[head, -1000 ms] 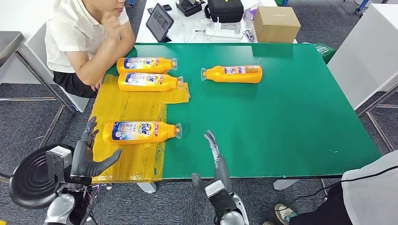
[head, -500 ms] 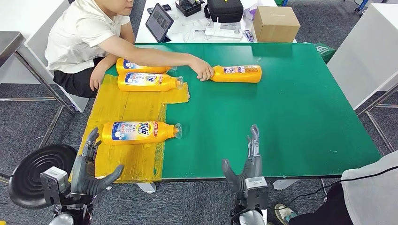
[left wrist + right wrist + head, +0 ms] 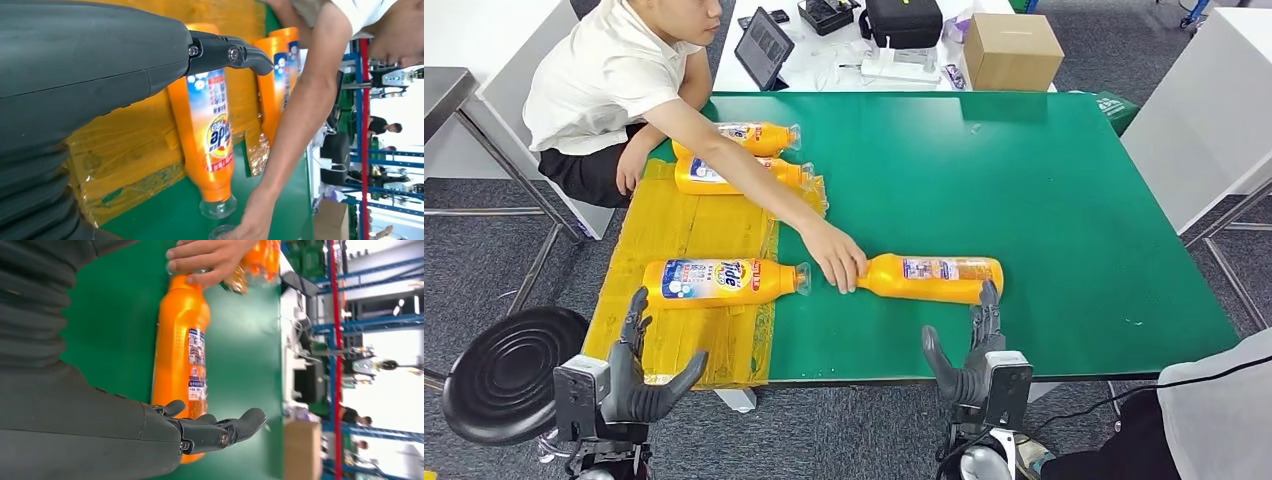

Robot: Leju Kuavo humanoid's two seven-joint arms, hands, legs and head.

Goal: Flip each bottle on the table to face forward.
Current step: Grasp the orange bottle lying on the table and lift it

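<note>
Person's hand (image 3: 836, 262) dragged orange bottle (image 3: 934, 278) nearer, back label up

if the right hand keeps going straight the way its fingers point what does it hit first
Unclear; the bottle lying crosswise is just past the right hand, but whether the hand would hit it or pass above it can't be told. Its fingers overlap the bottle's edge in the head view, though contact is unclear.

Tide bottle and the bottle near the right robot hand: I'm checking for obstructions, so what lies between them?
The person's hand, gripping the neck of the right-hand bottle, lies between it and the Tide bottle in the head view.
</note>
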